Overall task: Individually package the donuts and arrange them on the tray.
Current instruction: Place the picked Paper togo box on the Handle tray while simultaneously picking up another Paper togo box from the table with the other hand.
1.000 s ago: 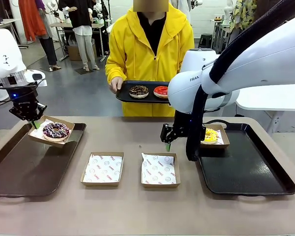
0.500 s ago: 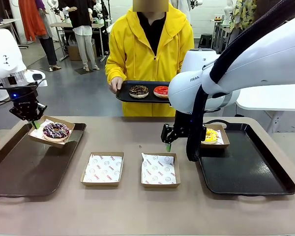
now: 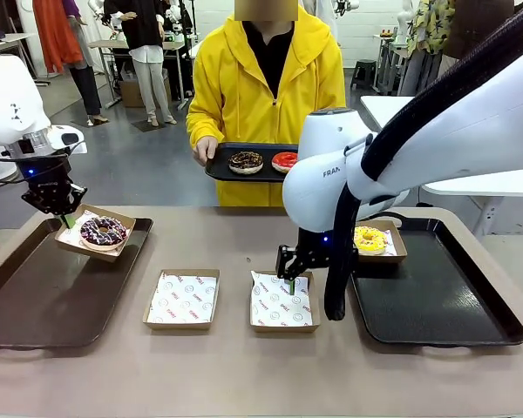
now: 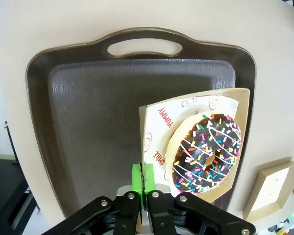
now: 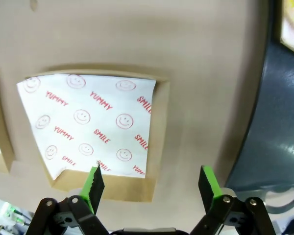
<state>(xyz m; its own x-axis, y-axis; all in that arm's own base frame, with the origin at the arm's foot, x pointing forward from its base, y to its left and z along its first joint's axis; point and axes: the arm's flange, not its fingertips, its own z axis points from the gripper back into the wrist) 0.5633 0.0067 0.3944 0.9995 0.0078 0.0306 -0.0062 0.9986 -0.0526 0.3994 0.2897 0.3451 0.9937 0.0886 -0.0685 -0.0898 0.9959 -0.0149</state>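
**Front view: two donuts boxed, two boxes bare**

The left fingers (image 4: 143, 172) are pinched shut on the thin cardboard wall of a shallow box (image 4: 161, 112). It holds the chocolate sprinkled donut (image 4: 206, 152) at the edge of the matte brown tray (image 4: 88, 122). The right fingers (image 3: 291, 284), spread wide and holding nothing, hang over an empty box (image 5: 157, 147) lined with printed paper. A second empty box (image 3: 182, 299) lies on the table (image 3: 244, 374) beside it. The yellow-frosted donut (image 3: 370, 238) sits boxed on the glossy black tray (image 3: 436, 305). The person's small tray (image 3: 222, 172) carries the crumb-topped donut (image 3: 246, 161) and the glossy red donut (image 3: 285, 160).

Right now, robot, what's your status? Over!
Left gripper shut on box of chocolate sprinkle donut, at left tray. Right gripper open over empty box. Nothing blocking it.
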